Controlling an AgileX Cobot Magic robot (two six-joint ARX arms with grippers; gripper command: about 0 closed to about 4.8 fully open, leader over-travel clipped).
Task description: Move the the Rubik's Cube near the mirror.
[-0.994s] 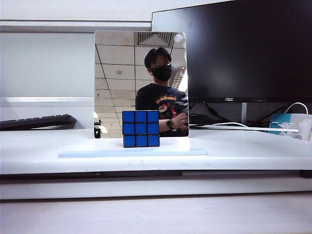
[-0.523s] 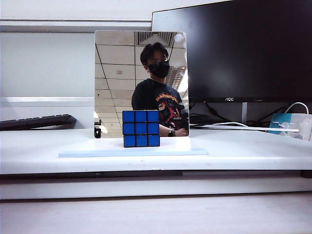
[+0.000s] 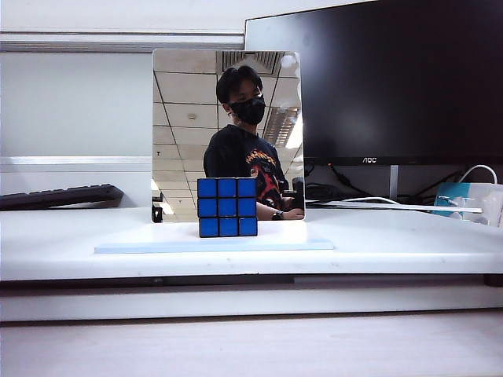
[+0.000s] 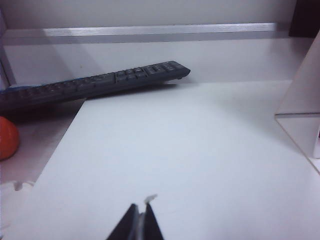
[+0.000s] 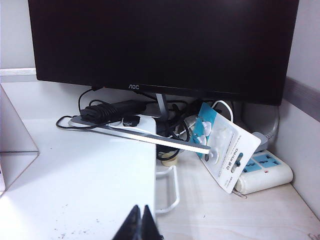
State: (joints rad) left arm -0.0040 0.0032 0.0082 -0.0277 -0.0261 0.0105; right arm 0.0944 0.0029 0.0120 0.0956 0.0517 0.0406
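The Rubik's Cube (image 3: 227,207) stands on the mirror's flat pale-blue base (image 3: 141,246) with its all-blue face toward the exterior camera. It sits right in front of the upright mirror (image 3: 189,118). Neither arm shows in the exterior view. In the left wrist view my left gripper (image 4: 141,206) is shut and empty over the white table, with the mirror's edge (image 4: 305,90) off to one side. My right gripper (image 5: 141,207) is also shut and empty, near the table's edge, and the mirror (image 5: 15,130) shows at the frame's border.
A black AOC monitor (image 3: 393,78) stands behind the mirror. A dark keyboard (image 4: 100,82) lies at the back on the left, and an orange ball (image 4: 7,137) sits beside the table. Cables, a blue-white packet (image 5: 225,145) and a power strip (image 5: 262,170) crowd the right.
The cube and the mirror have kept still. The masked person reflected in the mirror has shifted to the left.
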